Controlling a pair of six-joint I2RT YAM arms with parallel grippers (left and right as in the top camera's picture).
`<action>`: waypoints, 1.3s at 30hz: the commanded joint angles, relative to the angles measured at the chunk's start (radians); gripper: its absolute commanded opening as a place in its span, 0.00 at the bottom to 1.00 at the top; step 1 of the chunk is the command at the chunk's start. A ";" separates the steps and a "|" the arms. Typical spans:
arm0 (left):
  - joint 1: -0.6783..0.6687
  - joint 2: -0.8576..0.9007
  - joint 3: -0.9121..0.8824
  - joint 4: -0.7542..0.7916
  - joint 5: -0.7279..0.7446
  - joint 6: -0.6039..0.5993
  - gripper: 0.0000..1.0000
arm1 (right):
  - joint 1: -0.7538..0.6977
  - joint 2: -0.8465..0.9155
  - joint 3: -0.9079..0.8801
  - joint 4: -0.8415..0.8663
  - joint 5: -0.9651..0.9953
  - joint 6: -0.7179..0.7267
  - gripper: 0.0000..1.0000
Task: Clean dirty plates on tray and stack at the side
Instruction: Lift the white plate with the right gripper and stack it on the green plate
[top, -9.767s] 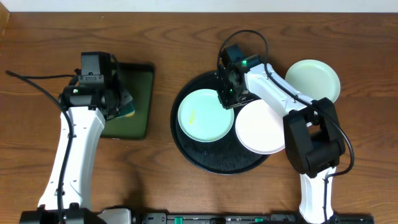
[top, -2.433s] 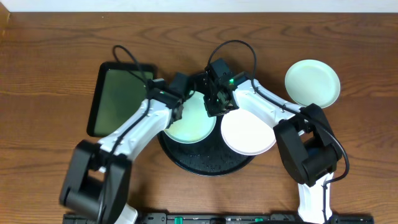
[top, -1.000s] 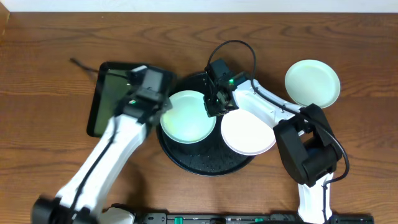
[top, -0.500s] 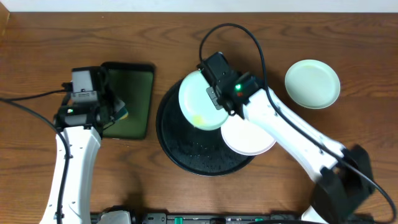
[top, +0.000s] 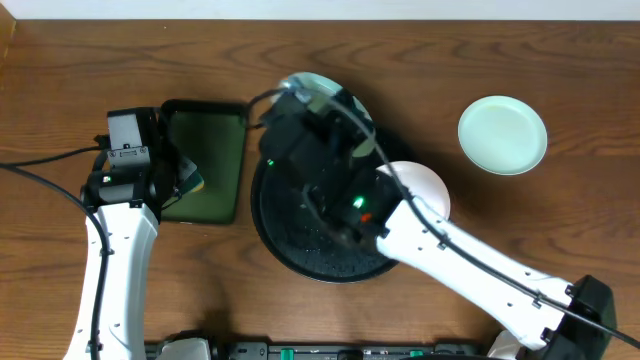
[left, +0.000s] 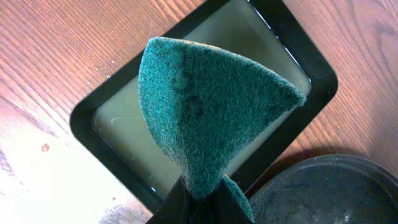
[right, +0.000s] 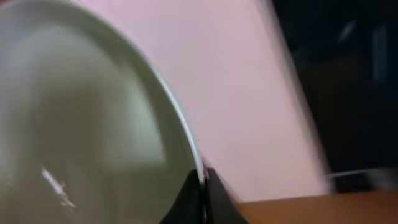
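Right gripper (right: 202, 180) pinches pale mint round plate (right: 81, 124) by its rim, over black round tray's (top: 285, 238) 12 o'clock. Plate likely stiff, slippery. Left gripper (left: 202, 200) clamps green scouring sponge (left: 205, 106).

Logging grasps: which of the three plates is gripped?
The pale green plate pinched at its rim by the right gripper; the white plate and other green plate lie free.

No text, label, brand or number can be read anywhere.
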 joint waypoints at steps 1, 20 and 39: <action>0.004 -0.003 -0.007 0.000 0.002 0.006 0.07 | 0.059 -0.017 0.015 0.094 0.196 -0.351 0.01; 0.004 -0.003 -0.007 0.000 0.002 0.006 0.07 | -0.149 0.011 0.015 -0.304 -0.434 0.422 0.01; 0.004 -0.003 -0.007 0.001 0.002 0.006 0.07 | -1.260 0.058 0.014 -0.496 -1.241 0.747 0.01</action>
